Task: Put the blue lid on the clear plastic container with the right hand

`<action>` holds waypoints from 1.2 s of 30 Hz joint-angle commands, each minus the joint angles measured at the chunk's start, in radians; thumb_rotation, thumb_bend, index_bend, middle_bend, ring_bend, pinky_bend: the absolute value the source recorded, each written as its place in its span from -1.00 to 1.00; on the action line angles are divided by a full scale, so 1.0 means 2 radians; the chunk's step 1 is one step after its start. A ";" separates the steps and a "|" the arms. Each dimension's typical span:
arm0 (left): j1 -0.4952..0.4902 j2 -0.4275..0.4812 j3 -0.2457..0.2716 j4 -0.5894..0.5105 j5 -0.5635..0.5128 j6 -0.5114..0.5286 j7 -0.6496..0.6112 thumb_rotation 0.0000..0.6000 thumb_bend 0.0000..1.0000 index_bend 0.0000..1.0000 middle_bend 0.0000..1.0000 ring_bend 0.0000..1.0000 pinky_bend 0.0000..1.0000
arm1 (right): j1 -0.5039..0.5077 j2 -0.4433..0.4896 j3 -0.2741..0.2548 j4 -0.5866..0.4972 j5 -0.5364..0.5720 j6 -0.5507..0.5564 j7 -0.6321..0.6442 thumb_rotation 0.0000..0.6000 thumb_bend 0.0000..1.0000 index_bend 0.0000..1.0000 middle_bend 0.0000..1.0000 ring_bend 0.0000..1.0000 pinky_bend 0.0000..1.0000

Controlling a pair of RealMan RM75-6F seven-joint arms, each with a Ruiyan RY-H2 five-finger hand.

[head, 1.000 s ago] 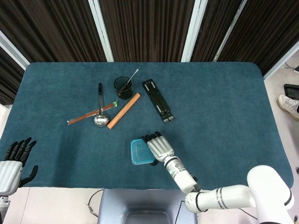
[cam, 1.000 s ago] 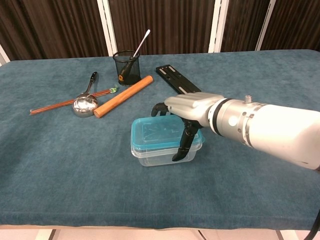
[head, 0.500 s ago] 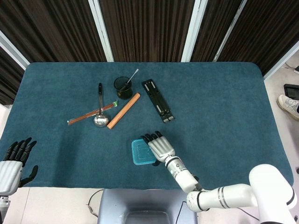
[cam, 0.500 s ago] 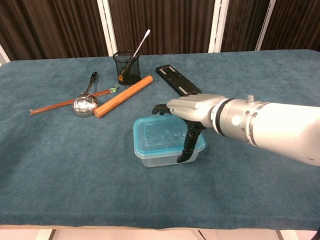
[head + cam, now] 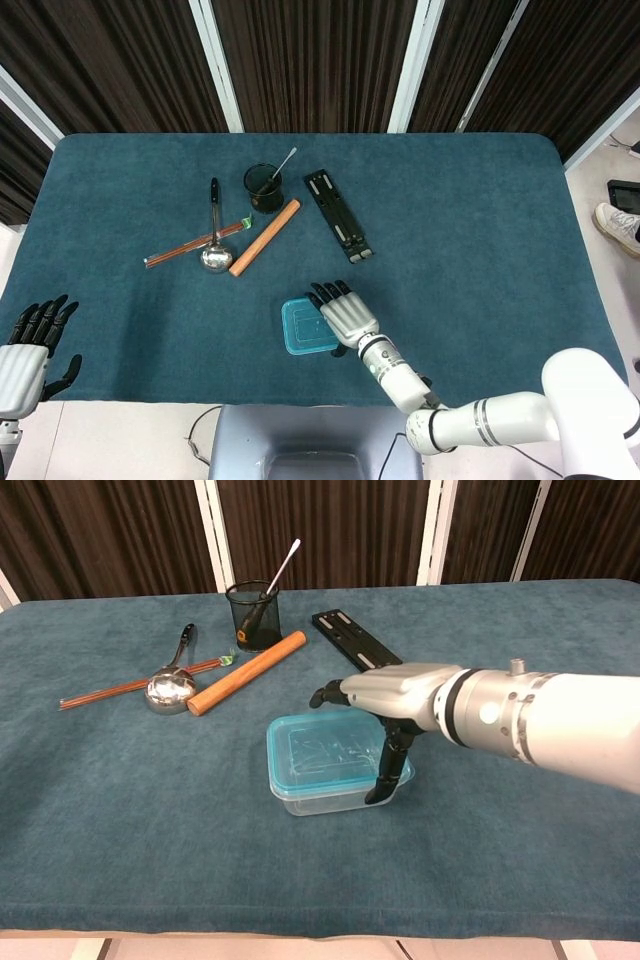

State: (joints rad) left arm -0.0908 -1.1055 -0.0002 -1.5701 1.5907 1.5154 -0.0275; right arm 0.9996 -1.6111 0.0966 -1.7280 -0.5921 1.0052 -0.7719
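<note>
Near the desk's (image 5: 480,220) front, the right hand (image 5: 390,705), fingers spread, rests over the lid (image 5: 325,752) seated on the container (image 5: 330,792); lifting away likely follows.

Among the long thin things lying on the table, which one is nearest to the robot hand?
The black folding stand; the orange wooden rod, ladle and chopsticks lie farther left of the right robot hand.

Blue lid (image 5: 325,747), clear container (image 5: 335,792) (teal tablecloth (image 5: 480,220)), orange rolling pin (image 5: 264,237).

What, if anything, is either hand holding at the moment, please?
Right hand touches the blue lid at its right edge; it grips nothing. Left hand holds nothing.
</note>
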 commanded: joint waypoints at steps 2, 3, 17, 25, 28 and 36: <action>0.000 0.000 0.000 0.000 0.000 0.000 0.000 1.00 -0.15 -1.00 -1.00 -1.00 -0.88 | -0.004 0.022 -0.006 -0.021 -0.010 -0.001 0.006 1.00 -0.71 -1.00 -0.88 -0.93 -0.87; 0.000 0.000 0.000 0.000 -0.001 0.000 -0.001 1.00 -0.15 -1.00 -1.00 -1.00 -0.88 | -0.005 0.029 -0.007 -0.027 -0.013 -0.001 0.008 1.00 -0.71 -1.00 -0.88 -0.94 -0.88; -0.001 -0.001 0.000 -0.001 -0.002 -0.004 0.002 1.00 -0.15 -1.00 -1.00 -1.00 -0.88 | -0.010 0.113 0.004 -0.091 -0.050 0.002 0.037 1.00 -0.72 -0.32 -0.91 -1.00 -0.96; -0.002 -0.001 0.000 -0.001 -0.003 -0.005 0.002 1.00 -0.15 -1.00 -1.00 -1.00 -0.87 | 0.026 0.086 0.009 -0.070 0.013 0.011 -0.011 1.00 -0.72 -0.12 -0.91 -1.00 -0.96; -0.001 0.000 0.000 -0.001 -0.002 -0.004 0.001 1.00 -0.15 -1.00 -1.00 -1.00 -0.87 | 0.040 0.075 0.008 -0.064 0.038 0.015 -0.031 1.00 -0.72 -0.10 -0.91 -1.00 -0.96; 0.000 0.000 0.000 0.000 -0.001 -0.002 -0.002 1.00 -0.15 -1.00 -1.00 -1.00 -0.88 | 0.059 0.063 0.001 -0.061 0.074 0.033 -0.064 1.00 -0.72 -0.08 -0.91 -1.00 -0.96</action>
State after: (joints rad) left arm -0.0917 -1.1056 0.0006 -1.5691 1.5888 1.5110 -0.0312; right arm 1.1127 -1.4813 0.1018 -1.8519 -0.4492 1.0657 -0.8934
